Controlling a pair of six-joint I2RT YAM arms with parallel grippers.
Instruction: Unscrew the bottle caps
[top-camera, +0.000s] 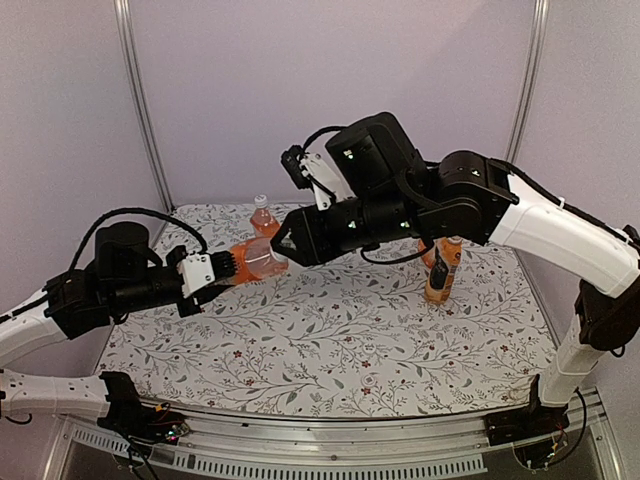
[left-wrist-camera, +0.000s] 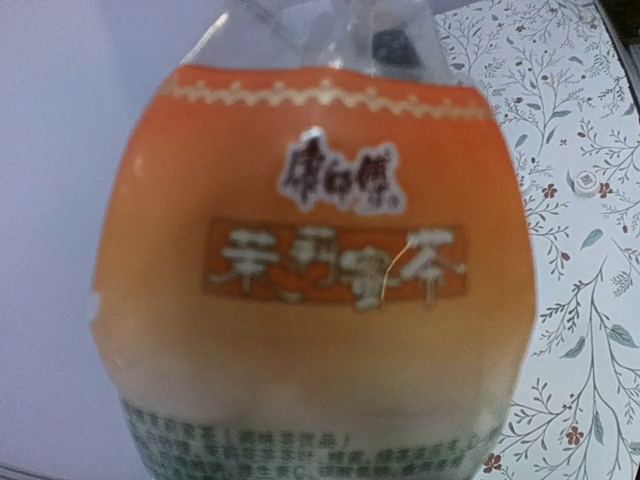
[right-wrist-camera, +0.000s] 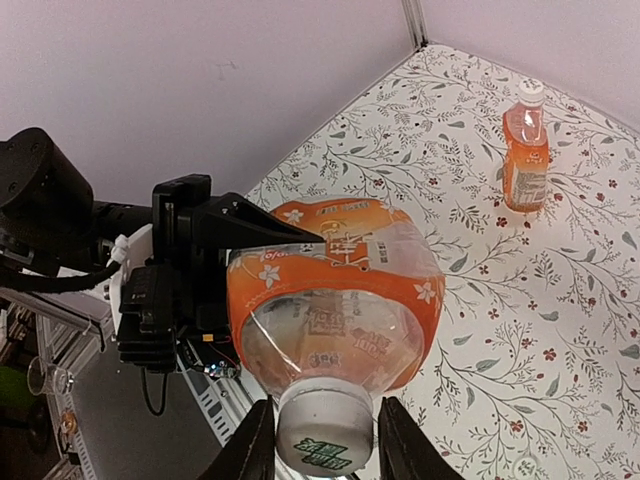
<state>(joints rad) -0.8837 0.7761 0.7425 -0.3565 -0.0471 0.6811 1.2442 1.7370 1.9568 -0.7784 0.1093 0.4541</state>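
The left claw (top-camera: 222, 268) grips the orange bottle (right-wrist-camera: 330, 290) sideways, while the right claw (right-wrist-camera: 325, 408) seems pinched on its white cap (right-wrist-camera: 322, 442).

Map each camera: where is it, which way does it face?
Top external: above and behind the bases, looking down at the table; both arms show, left tool and right tool on the held bottle.
Left wrist: faces the bottle's label close up; no own fingers show.
Right wrist: looks along the bottle from its cap, own fingers flanking it; left arm behind.
Shared: all see the held bottle.
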